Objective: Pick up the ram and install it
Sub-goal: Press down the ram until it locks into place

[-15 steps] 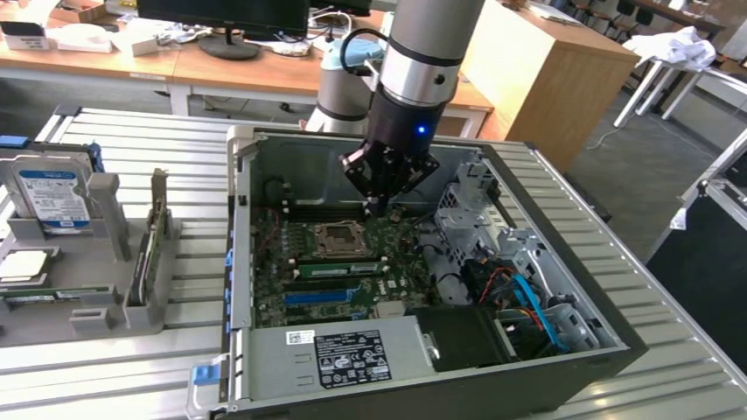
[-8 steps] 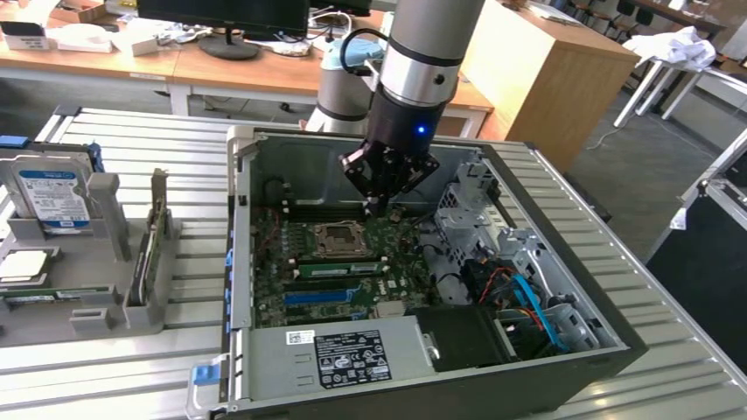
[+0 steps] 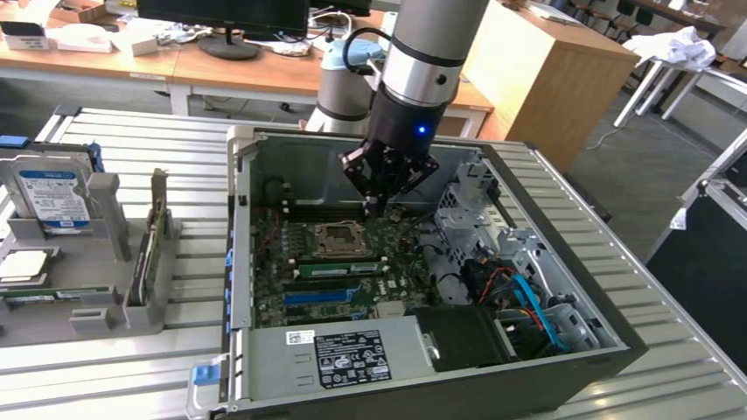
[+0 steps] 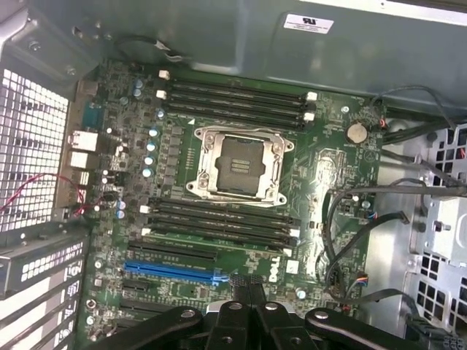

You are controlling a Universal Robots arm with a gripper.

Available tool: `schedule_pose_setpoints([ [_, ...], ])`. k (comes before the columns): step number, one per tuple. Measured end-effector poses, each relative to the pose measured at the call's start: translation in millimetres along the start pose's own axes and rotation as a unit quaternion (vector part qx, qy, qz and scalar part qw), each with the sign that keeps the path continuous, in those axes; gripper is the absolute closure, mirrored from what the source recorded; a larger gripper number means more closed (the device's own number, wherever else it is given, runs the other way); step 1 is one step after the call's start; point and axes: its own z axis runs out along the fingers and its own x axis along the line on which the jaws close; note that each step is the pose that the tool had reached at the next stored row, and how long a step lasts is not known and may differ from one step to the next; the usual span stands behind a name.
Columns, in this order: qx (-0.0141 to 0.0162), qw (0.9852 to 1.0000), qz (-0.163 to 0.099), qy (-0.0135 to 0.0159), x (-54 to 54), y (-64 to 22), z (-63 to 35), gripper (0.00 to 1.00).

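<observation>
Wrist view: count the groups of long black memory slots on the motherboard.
2. One group lies between the processor socket and the case wall; the other group lies between the socket and the blue slot. The end effector may hide others nearby.

Wooden desks [image 3: 233, 66] and a monitor [image 3: 222, 17] stand behind.

An open black computer case [image 3: 607, 346] lay on a slatted metal table [image 3: 105, 372]. Inside it, a green motherboard [image 3: 286, 280] lay flat, with a square metal processor socket [image 3: 338, 238] near its middle. Long black memory slots [image 4: 233, 98] ran on either side of the socket. A long blue plastic slot [image 3: 317, 297] lay beyond one group of them. The closed black gripper [image 3: 376, 203] hung over the board beside the socket. On the exterior view's left, a grey holder [image 3: 87, 302] stood beside the case, with a boxy silver hard drive [image 3: 52, 199] upright in it.
</observation>
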Motion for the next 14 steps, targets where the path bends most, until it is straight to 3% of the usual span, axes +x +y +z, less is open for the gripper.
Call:
schedule_pose_setpoints([
  [5,0.0019,0.9999,0.015,0.0013,-0.6,-0.1,0.1,0.89],
  [14,0.002,0.9998,0.018,0.0014,-0.2,0.1,0.1,0.89],
])
